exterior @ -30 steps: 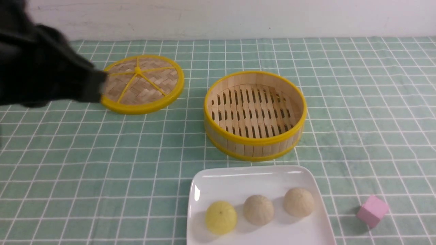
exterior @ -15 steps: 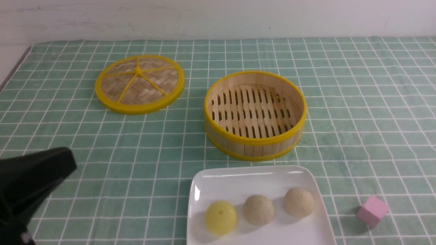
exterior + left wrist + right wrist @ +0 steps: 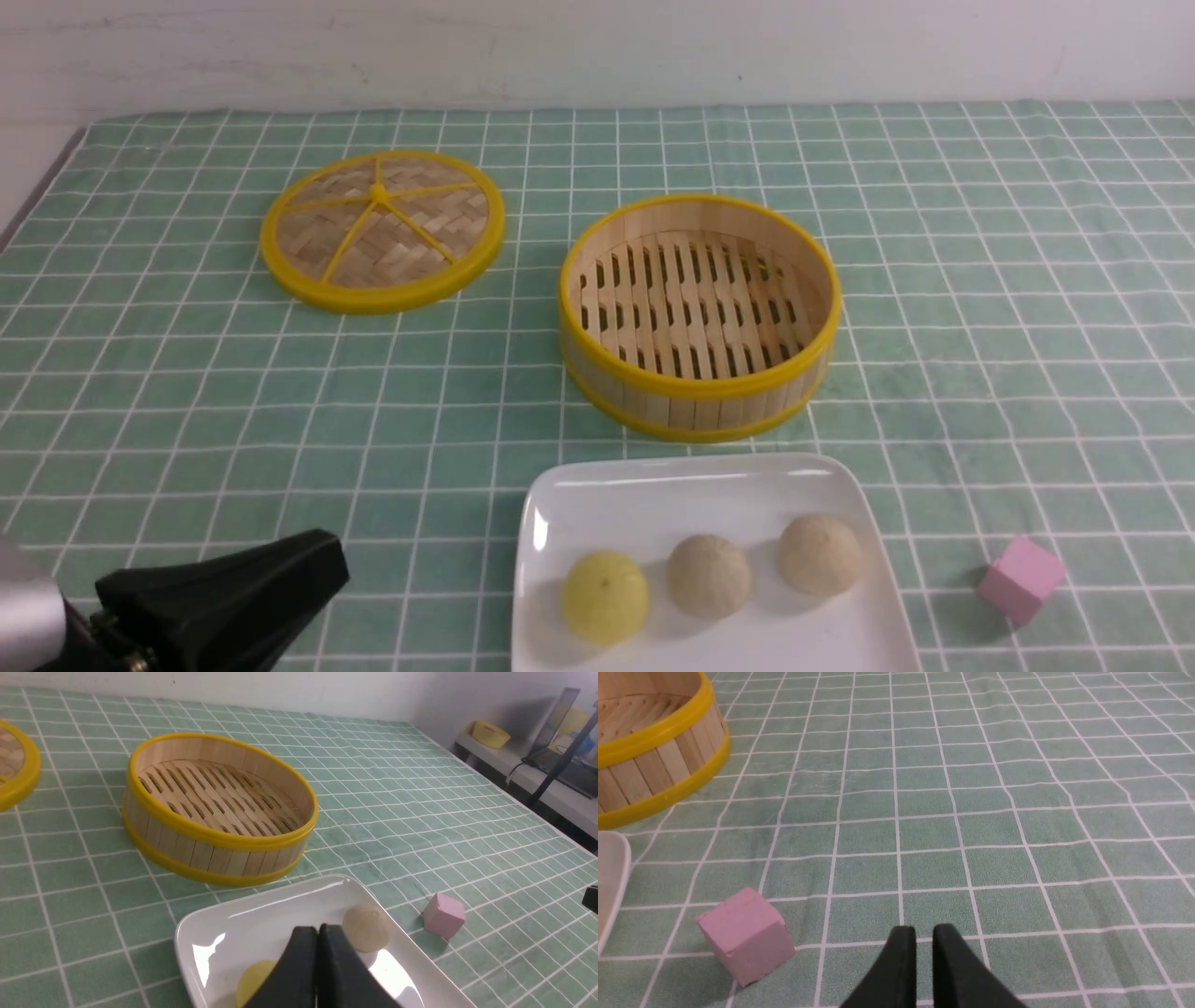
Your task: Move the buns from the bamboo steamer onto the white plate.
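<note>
**Desk:** What is showing on the green checked cloth [image 3: 980,280]?

**Photographer:** Two pale buns [image 3: 709,575] [image 3: 820,554] are sitting on the white plate [image 3: 653,504] at the near edge, side by side, right of a yellow bun [image 3: 606,595]. The bamboo steamer [image 3: 699,317] is standing just beyond the plate with only its slatted floor showing. Its woven lid [image 3: 382,230] is lying flat at the far left, well apart from it.

**Desk:** And the arms?

**Photographer:** The left gripper [image 3: 308,565] is showing at the near left corner, low and left of the plate. In the wrist view its fingers [image 3: 299,970] are pressing together with nothing between them, hanging over bare cloth left of the plate. The right gripper [image 3: 924,935] is appearing only in the two wrist views, jaws a sliver apart and gripping nothing, over bare cloth near a pink cube [image 3: 746,935].

**Desk:** What is differing from a second ago?

**Photographer:** The left arm. A second ago it was covering the lid's left edge at the far left; half a second ago it was at the left edge, midway; now it is reaching in from the near left corner. Buns, plate, steamer, lid and cube are lying as before.
</note>
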You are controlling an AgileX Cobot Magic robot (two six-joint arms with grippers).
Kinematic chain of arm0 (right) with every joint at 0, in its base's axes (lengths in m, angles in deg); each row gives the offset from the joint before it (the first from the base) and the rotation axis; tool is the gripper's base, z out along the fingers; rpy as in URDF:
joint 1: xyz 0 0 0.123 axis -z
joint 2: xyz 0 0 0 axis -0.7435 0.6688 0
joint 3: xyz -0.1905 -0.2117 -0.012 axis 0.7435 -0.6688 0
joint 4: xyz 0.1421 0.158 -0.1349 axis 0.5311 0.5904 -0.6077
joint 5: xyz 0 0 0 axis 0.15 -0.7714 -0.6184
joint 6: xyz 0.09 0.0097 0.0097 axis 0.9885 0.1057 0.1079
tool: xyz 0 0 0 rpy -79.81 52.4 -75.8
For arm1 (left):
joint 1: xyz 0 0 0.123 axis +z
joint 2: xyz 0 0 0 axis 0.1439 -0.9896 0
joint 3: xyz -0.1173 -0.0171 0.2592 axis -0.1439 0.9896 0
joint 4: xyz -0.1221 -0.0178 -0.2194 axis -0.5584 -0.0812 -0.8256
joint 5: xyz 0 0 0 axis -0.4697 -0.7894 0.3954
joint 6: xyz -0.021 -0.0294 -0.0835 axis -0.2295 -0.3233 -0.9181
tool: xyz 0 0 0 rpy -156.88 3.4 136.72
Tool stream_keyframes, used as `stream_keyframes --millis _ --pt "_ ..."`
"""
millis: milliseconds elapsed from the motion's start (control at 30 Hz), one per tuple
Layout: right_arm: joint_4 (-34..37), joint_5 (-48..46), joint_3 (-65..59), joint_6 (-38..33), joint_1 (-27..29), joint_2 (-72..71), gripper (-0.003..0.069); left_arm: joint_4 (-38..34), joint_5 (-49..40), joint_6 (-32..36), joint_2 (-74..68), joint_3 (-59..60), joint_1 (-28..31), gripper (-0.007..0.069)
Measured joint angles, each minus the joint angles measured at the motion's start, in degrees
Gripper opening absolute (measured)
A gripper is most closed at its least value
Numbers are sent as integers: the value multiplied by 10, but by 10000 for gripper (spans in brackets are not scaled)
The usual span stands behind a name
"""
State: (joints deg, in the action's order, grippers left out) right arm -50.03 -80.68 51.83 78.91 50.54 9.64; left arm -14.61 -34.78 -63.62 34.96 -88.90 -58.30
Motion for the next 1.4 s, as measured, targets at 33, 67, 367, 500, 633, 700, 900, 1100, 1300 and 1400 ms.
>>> stream_keyframes --millis 33,67,367,500,633,700,900,1100,1300,1400 --pt "0 0 0 0 0 0 83 1 0 0 0 0 0 25" --pt "0 0 0 0 0 0 84 1 0 0 0 0 0 27" --pt "0 0 0 0 0 0 92 -89 -85 113 23 0 87 36" --pt "0 0 0 0 0 0 99 -194 -71 284 68 20 207 41" --pt "0 0 0 0 0 0 104 -265 -35 407 105 65 314 44" --pt "0 0 0 0 0 0 107 -291 -22 442 128 105 373 46" --pt "0 0 0 0 0 0 115 -258 -38 419 215 178 456 52" --pt "0 0 0 0 0 0 124 -219 -80 370 233 187 463 55" --pt "0 0 0 0 0 0 129 -211 -103 365 233 187 463 59" --pt "0 -1 0 0 0 0 135 -210 -104 365 233 187 463 64"
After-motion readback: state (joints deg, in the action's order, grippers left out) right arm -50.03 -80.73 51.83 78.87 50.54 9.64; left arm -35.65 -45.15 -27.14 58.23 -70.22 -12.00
